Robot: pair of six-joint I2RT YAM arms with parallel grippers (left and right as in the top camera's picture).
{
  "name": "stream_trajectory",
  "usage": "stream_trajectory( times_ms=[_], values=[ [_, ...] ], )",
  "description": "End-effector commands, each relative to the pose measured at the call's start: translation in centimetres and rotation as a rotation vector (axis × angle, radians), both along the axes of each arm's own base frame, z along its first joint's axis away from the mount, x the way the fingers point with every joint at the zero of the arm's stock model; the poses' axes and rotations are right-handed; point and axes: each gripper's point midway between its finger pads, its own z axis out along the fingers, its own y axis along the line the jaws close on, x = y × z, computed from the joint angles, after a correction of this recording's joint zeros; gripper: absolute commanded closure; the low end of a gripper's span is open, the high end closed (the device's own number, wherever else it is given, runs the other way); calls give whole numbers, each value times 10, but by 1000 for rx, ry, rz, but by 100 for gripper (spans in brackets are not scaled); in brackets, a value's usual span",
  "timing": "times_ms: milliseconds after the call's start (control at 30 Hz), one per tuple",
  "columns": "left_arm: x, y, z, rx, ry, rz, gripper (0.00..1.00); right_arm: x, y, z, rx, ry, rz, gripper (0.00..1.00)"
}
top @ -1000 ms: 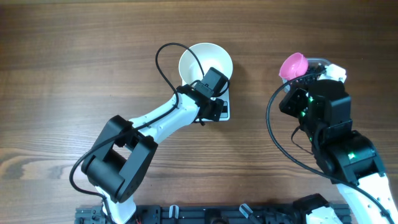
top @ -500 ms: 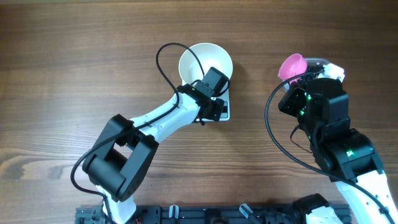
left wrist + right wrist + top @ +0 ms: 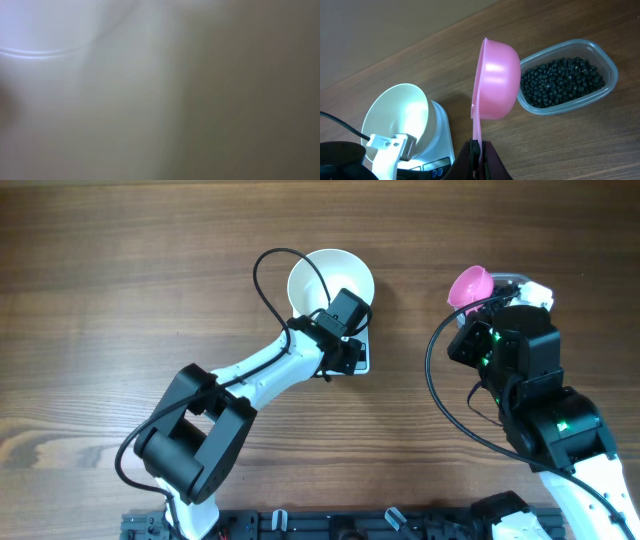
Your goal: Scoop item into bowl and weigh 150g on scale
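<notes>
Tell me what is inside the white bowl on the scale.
Only bare white inner wall shows in the bowl; nothing visible lies in it. The left arm covers its near side in both views, so that part cannot be checked.

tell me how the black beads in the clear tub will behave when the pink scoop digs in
The black beads are small, round and loose, so they will probably flow aside and roll rather than clump. The clear tub looks thin and light, so it may slide. Heaped in the pink scoop, some could roll off.
</notes>
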Motion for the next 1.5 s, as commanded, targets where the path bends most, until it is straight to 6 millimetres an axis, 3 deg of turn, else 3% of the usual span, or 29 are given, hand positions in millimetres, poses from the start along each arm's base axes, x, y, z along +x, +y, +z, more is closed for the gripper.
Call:
stream_trajectory(
  times_ms=[0, 367, 600, 767, 933, 1133, 1200, 1233, 1333, 1467],
  values=[
    [5, 5, -7, 38, -12, 15, 96, 3, -5, 11, -23, -30, -13, 96],
    [3, -7, 60, -52, -94, -7, 96, 3, -5, 11, -20, -30, -14, 96],
    [-4, 0, 132, -148, -206, -4, 96, 2, 3, 10, 4, -22, 26, 96],
    [0, 23, 184, -198, -326, 50, 96, -2, 20, 7, 64, 1, 105, 95],
    [9, 65, 206, -183, -382, 152, 95, -8, 24, 0, 77, 41, 124, 96],
    [15, 112, 198, -126, -337, 264, 71, -14, 22, -8, 78, 83, 115, 96],
    [15, 128, 195, -105, -316, 304, 53, -14, 22, -8, 83, 84, 115, 95],
    [14, 135, 194, -99, -311, 320, 28, -15, 24, -8, 88, 85, 122, 95],
    [15, 154, 199, -94, -317, 370, 0, -16, 29, -8, 108, 93, 148, 96],
    [16, 170, 210, -103, -349, 413, 0, -16, 30, -8, 108, 92, 150, 96]
  ],
)
